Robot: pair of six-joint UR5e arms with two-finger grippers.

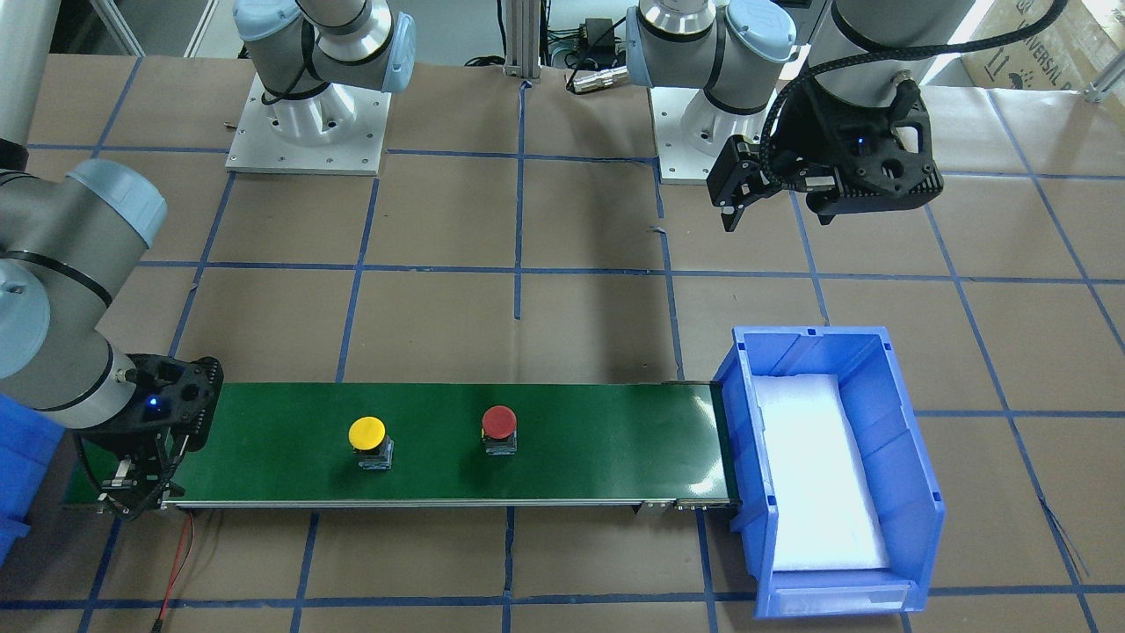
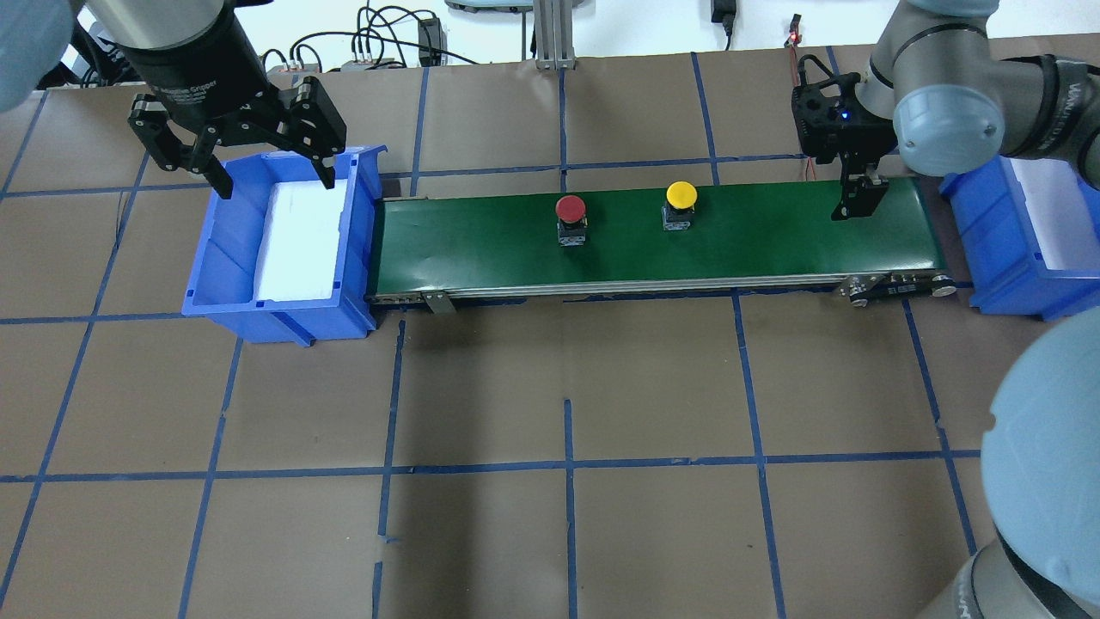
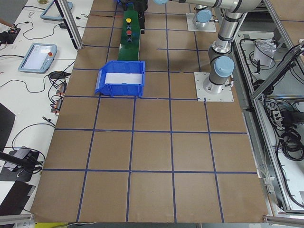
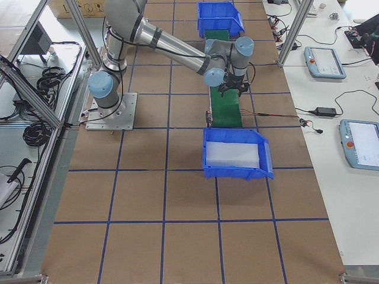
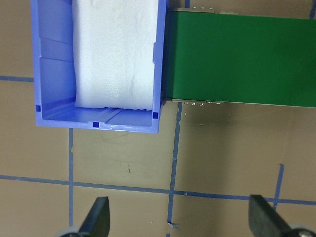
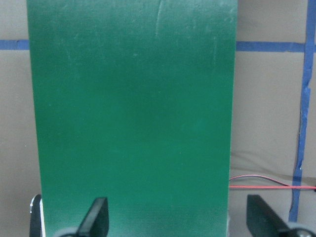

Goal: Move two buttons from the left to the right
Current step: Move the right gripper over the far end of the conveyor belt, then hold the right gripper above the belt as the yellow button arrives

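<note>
Nearest is the green belt (image 2: pixel 756 249), with the left bin (image 2: pixel 284 320) at its left end and the right bin (image 2: pixel 1001 279) at its right. Both are lined with white foam (image 2: pixel 296 232), and there's no button in either.

On the belt, the red button (image 2: pixel 571 209) is upright about mid-length. The yellow button (image 2: pixel 681 195) is upright just to its right, not touching it. Both sit toward the belt's far edge.

Farther back, the right gripper (image 2: pixel 857 205) is low over the belt's right end. Its fingers (image 6: pixel 96 219) are spread with only bare belt between them, well apart from yellow. The left gripper (image 2: pixel 275 185) hangs high by the left bin, fingers spread, holding nothing.

Likely step: the right arm takes yellow first, since it's the closer one.
- Straddle the black body under the cap; the round cap would probably slip.
- Come straight down, close, and lift it upright.
- Clear the right bin's wall before letting go over the foam.

Red goes next. The task looks barely begun.
</note>
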